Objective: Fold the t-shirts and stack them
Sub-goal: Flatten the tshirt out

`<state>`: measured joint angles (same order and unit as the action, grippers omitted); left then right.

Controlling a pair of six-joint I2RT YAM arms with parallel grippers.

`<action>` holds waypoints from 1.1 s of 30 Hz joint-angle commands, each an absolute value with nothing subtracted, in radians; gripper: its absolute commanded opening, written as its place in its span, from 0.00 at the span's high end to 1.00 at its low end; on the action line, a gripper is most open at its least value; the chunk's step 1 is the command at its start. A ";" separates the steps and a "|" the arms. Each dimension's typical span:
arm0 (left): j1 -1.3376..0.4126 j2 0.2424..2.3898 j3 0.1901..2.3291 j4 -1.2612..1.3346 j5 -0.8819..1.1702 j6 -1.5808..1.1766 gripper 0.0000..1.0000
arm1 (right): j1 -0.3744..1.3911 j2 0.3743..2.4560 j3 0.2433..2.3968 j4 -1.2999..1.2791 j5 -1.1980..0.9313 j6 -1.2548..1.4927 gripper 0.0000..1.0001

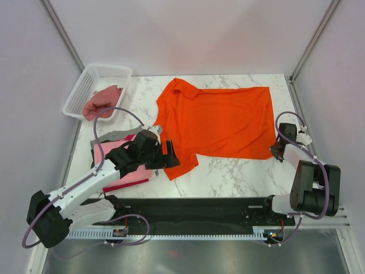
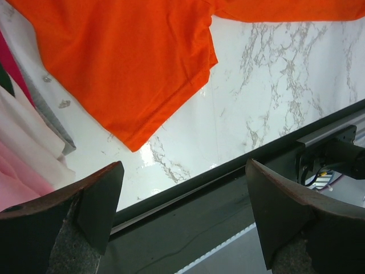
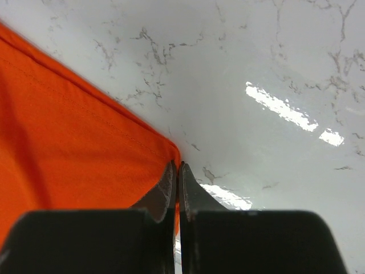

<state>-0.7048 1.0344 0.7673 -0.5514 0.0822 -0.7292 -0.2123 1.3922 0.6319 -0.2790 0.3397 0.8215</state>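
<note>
Item: orange t-shirt [image 1: 219,123], flat on counter [image 1: 228,174], unfolded. Right tool [image 3: 178,171] clamped on its near right hem corner. Left tool [image 2: 183,165] jaws apart, above its near sleeve. Step, judged: first fold starting. Next: left tool needs a sleeve-side grip.

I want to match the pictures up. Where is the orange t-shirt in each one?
Top external: orange t-shirt spread flat mid-table.
Left wrist: across the top, sleeve pointing down toward the open left gripper.
Right wrist: fills the left side, corner pinched by the right gripper.
Shared landmark: the marble tabletop.
</note>
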 commanded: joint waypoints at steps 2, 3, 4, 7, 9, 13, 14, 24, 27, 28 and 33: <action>-0.752 1.045 0.750 -0.549 0.069 -0.784 0.05 | -0.213 1.356 0.598 -0.232 0.307 0.813 1.00; -0.756 1.046 0.746 -0.551 0.066 -0.791 0.05 | -0.213 1.356 0.597 -0.229 0.305 0.813 1.00; -0.764 1.048 0.741 -0.551 0.063 -0.811 0.05 | -0.215 1.356 0.598 -0.232 0.305 0.810 1.00; -0.801 1.060 0.727 -0.552 0.043 -0.850 0.07 | -0.213 1.359 0.601 -0.230 0.296 0.810 1.00; -0.830 1.078 0.721 -0.552 0.028 -0.864 0.09 | -0.213 1.359 0.601 -0.227 0.291 0.811 1.00; -0.861 1.123 0.735 -0.554 0.014 -0.848 0.09 | -0.213 1.359 0.597 -0.215 0.269 0.810 1.00; -0.864 1.134 0.741 -0.554 0.017 -0.842 0.09 | -0.213 1.361 0.595 -0.212 0.268 0.808 1.00; -0.882 1.233 0.755 -0.549 -0.031 -0.830 0.23 | -0.213 1.351 0.586 -0.204 0.256 0.802 1.00; -0.882 1.285 0.772 -0.549 -0.058 -0.830 0.25 | -0.213 1.348 0.584 -0.201 0.255 0.802 1.00; -0.882 1.293 0.772 -0.549 -0.070 -0.833 0.25 | -0.213 1.348 0.584 -0.202 0.256 0.802 1.00; -0.882 1.336 0.756 -0.545 -0.106 -0.851 0.26 | -0.213 1.358 0.584 -0.198 0.245 0.805 1.00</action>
<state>-0.8768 1.3132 0.7319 -0.5518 -0.0544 -0.8223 -0.2123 1.3697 0.5949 -0.2173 0.2581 0.8108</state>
